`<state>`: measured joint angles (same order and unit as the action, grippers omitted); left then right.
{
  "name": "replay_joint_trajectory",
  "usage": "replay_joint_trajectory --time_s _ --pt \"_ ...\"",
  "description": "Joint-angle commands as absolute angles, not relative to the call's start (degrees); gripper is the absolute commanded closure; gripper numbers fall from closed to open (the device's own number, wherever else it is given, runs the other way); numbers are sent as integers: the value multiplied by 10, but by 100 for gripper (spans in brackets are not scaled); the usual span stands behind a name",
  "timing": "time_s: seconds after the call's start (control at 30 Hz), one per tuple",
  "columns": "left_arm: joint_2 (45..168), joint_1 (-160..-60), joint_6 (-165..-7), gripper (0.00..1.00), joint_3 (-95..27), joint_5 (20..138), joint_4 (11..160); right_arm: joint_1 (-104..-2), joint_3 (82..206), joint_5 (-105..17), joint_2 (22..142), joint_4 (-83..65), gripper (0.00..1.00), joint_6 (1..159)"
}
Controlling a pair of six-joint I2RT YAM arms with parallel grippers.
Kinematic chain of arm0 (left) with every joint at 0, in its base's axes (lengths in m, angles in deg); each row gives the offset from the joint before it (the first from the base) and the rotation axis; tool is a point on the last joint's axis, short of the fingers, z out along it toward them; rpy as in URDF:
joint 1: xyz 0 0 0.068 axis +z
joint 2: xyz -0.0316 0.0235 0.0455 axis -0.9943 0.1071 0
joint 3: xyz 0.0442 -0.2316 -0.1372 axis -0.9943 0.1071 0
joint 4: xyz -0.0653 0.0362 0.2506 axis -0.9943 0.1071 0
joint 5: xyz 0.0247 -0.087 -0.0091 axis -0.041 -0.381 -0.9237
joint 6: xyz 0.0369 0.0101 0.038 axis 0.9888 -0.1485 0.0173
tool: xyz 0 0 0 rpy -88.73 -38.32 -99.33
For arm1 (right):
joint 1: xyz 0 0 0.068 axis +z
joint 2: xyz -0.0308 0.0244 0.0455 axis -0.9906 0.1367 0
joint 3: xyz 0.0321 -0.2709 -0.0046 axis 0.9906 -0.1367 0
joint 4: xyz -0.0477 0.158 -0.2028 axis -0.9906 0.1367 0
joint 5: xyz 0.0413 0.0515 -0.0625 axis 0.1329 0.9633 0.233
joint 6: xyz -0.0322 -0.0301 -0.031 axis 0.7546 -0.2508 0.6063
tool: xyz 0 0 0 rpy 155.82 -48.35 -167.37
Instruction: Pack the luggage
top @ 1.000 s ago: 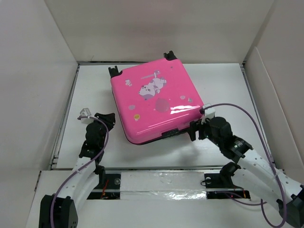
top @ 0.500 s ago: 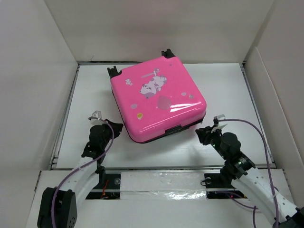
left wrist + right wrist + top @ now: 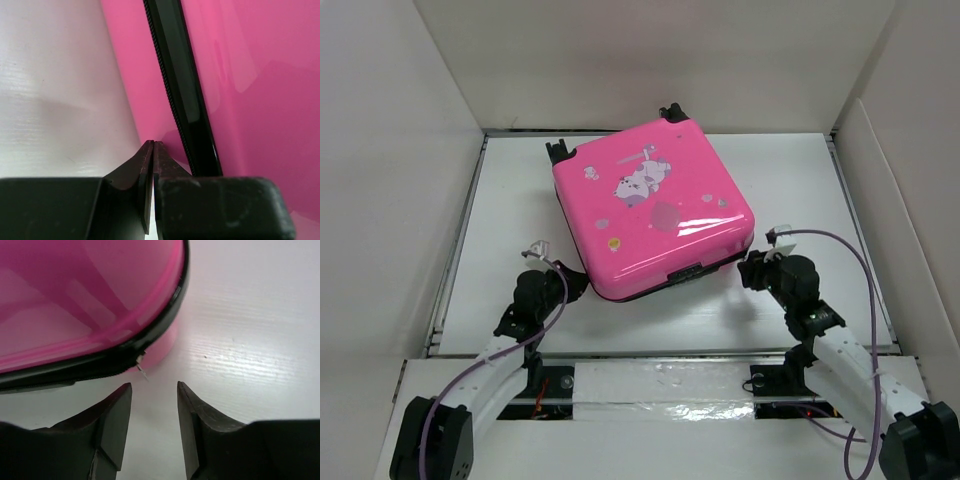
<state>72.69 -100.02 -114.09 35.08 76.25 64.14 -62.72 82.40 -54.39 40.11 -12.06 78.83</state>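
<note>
The luggage (image 3: 645, 205) is a closed hot-pink hard-shell suitcase with a cartoon animal print, lying flat in the middle of the table, wheels at the far side. My left gripper (image 3: 572, 277) is shut and empty, its tips against the case's near left corner beside the black zip seam (image 3: 182, 95). My right gripper (image 3: 748, 270) is open and empty, held above the table just off the case's near right corner (image 3: 165, 315). A small metal zip pull (image 3: 141, 365) hangs from the black seam just ahead of the right fingers (image 3: 116, 405).
White walls enclose the table (image 3: 790, 180) at the back and on both sides. A taped strip (image 3: 660, 385) runs along the near edge between the arm bases. Bare table surface (image 3: 250, 340) lies right of the case.
The case has shifted slightly as the arms let it go. My left gripper has drawn back toward the near edge and sits at the left corner. My right gripper pulled back, then moved in to the right corner.
</note>
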Motion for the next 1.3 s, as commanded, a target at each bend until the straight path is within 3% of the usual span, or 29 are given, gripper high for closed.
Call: replay_joint_trajectory --time_s 0.0,0.2,0.37,0.67,0.7,0.8,0.83,0.9,1.1,1.27 --pt "725 -1014 -1128 100 344 749 628 -633 823 -504 394 -226 50 814" --pt "721 -1026 -1120 100 344 751 629 -633 811 -507 389 -276 46 838" --pt "716 -1032 -1120 100 344 743 628 -639 833 -499 437 -282 50 839" --pt "711 -1032 -1122 100 337 726 616 -639 837 -499 466 -292 75 834" --pt "710 -1032 -1122 100 336 724 613 -639 837 -499 467 -291 82 833" --pt "709 -1032 -1122 100 337 711 602 -639 836 -492 463 -291 89 833" --pt "709 -1032 -1121 100 338 705 594 -639 835 -488 460 -290 97 834" --pt "713 -1032 -1122 100 342 684 561 -639 833 -474 447 -288 100 832" --pt "742 -1032 -1151 100 333 668 479 -528 870 -454 440 -169 100 795" --pt "790 -1039 -1173 100 309 654 417 -346 956 -541 487 -1 100 783"
